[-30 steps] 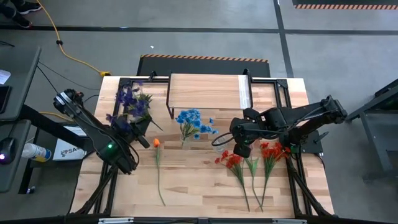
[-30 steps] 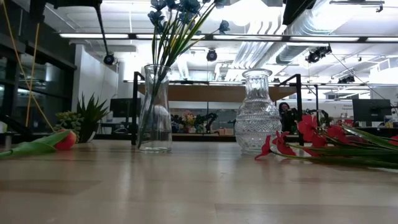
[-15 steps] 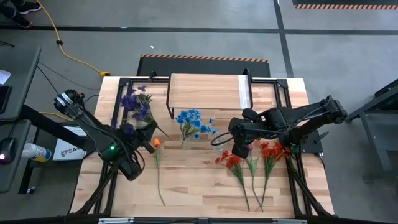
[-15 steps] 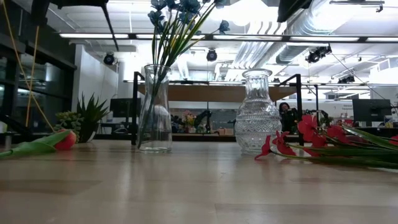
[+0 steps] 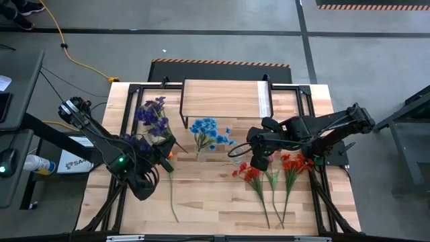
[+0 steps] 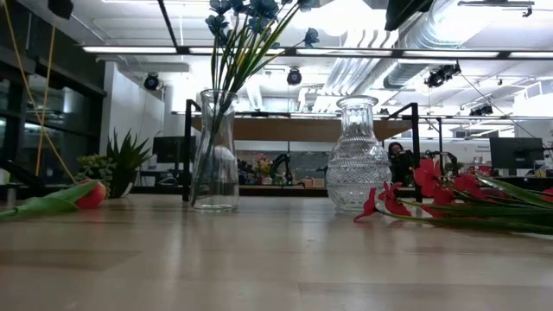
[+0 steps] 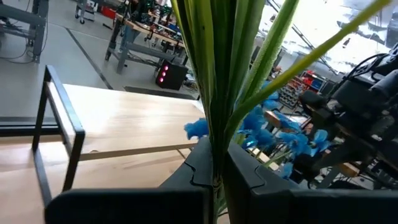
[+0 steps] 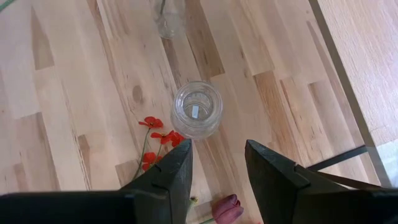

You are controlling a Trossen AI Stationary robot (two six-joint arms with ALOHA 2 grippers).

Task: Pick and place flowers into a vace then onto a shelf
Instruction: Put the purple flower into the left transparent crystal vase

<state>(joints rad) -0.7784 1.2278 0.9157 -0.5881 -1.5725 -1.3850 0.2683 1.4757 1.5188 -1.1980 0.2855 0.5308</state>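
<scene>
My left gripper (image 5: 160, 150) (image 7: 214, 174) is shut on a bunch of purple flowers (image 5: 152, 114), left of the vases. Blue flowers (image 5: 209, 131) (image 6: 251, 17) stand with their stems in a smooth glass vase (image 6: 216, 151) (image 8: 168, 18). My right gripper (image 5: 256, 161) (image 8: 217, 165) hangs open above a ribbed glass vase (image 8: 196, 111) (image 6: 359, 155) and touches nothing. An orange-red tulip (image 5: 169, 154) (image 6: 91, 194) and red flowers (image 5: 252, 173) (image 6: 432, 186) lie flat on the table. The shelf (image 5: 225, 97) (image 7: 124, 118) stands at the far edge. My left gripper pinches several green stems (image 7: 214, 146) of the purple bunch between its two fingers, low on the stems. The stems rise out of the fingers and fan apart, with the blooms toward the far edge. The bunch is lifted clear of the table.
A dark maroon tulip (image 8: 225, 208) lies among the red flowers near my right gripper. A small spiky green plant (image 6: 121, 164) stands far left in the low view. Black frame rails (image 5: 127, 101) run along the table's sides. Bare wood (image 5: 215, 195) lies toward the near edge.
My left gripper has carried the purple bunch toward the table's right and a little nearer, closer to the smooth vase, and its arm has left the low view's top. The blooms have swung rightward with it. The vases and the lying flowers have stayed put.
</scene>
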